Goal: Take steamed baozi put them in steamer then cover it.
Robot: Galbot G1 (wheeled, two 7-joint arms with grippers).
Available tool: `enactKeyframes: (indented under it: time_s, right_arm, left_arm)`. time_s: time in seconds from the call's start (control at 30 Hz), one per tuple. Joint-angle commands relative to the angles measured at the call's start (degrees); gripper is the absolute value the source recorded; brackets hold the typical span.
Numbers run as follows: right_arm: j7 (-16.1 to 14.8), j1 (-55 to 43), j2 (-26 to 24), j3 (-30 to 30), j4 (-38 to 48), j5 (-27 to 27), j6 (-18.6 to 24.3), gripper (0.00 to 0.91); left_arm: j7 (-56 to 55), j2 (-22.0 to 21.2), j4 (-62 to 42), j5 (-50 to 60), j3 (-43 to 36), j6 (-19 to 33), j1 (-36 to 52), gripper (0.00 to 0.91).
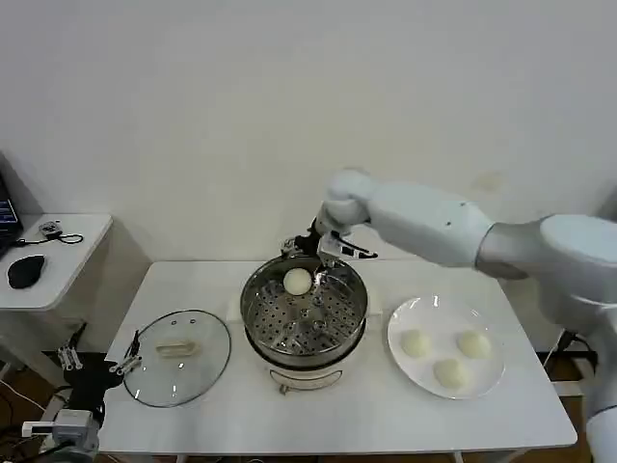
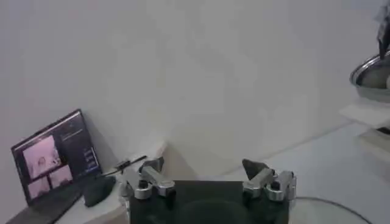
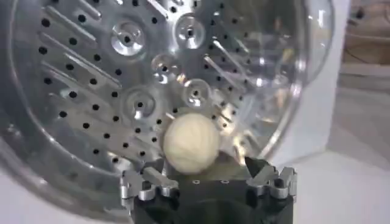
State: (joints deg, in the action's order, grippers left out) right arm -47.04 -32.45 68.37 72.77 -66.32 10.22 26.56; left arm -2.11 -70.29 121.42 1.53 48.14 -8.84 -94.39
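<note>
right gripper (image 3: 207,176) open over baozi (image 3: 191,143) | steamer (image 1: 253,299) upright | left gripper (image 2: 210,176) open

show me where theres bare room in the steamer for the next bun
The tray's near and middle parts are bare; the one bun sits at the far rim, where the right gripper crowds it, fingers open. Outside, table in front of the lid is free.

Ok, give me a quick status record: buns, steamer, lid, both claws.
bun in steamer: one, on the perforated tray at the far side
buns on plate: three
plate: right of steamer
steamer: table centre, uncovered
lid: flat on table, left of steamer
right claw: open, over the steamer's far rim, bun just beyond its fingertips
left claw: open, low at the table's left edge, idle
</note>
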Motion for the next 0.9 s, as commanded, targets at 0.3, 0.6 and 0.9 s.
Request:
enactKeyframes:
  time_s: [0.3, 0.6, 0.9]
  right_arm:
    - [-0.8, -17.3, -33.7, 15.4, -25.4, -19.6, -27.0, 0.907]
    - [0.5, -10.6, -47.9, 17.6, -31.3, -17.6, -30.8, 0.907]
    - [-4.1, 4.6, -50.7, 6.7, -29.7, -13.1, -25.8, 0.907]
  left_arm:
    - [0.3, 2.7, -1.2, -0.8, -4.0, -0.2, 2.9, 0.907]
    - [0.3, 3.1, -3.2, 0.1, -6.9, -0.2, 4.7, 0.907]
    - [0.3, 2.3, -3.7, 1.2, -7.9, -0.1, 5.3, 0.907]
